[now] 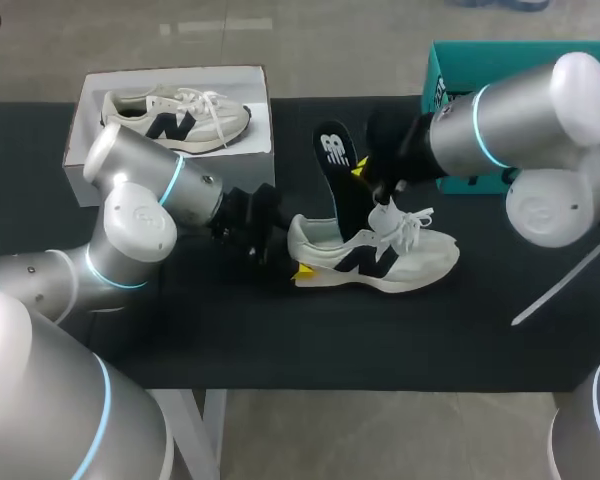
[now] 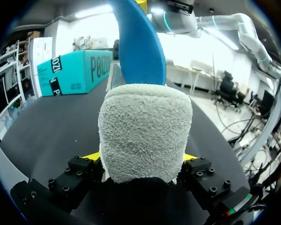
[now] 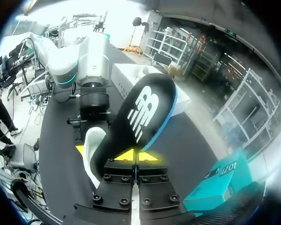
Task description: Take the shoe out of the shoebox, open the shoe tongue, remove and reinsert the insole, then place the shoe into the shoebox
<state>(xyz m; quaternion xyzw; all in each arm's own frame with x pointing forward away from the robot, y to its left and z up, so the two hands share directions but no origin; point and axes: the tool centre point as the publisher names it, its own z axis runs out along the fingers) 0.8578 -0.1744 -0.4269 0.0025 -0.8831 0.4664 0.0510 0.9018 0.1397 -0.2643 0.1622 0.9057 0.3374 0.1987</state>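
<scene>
The right gripper (image 3: 136,155) has its two yellow tips pressed nearly together on the edge of the insole (image 3: 140,110), so it pinches the insole and nothing else. The black printed face is turned to its camera, and the blue underside shows along one rim. The left gripper (image 2: 140,158) is closed on the heel of the shoe (image 2: 145,131), one yellow tip at each side of the fuzzy collar. I think this grip is there to pin the shoe on the table (image 1: 180,330) while the other arm handles the insole. Seen from above, the shoe lies on its sole near the middle of the table, toe to three o'clock and heel to nine o'clock, outside the shoebox (image 1: 78,150). The insole rises from the shoe's opening and leans toward eleven o'clock. Its lower end goes behind the collar, and I cannot tell surely if it is inside the shoe or just free of it. Such a steep hold makes sense for pulling out as well as pushing in, because the insole must slide along the length of the shoe. The white shoebox stands at ten o'clock from the shoe, well apart, open, with a second shoe (image 1: 175,115) lying in it. A teal box (image 1: 450,70) is at one o'clock, behind the right arm. By my judgement the task is in the insole step, and the return to the shoebox is not yet done.
</scene>
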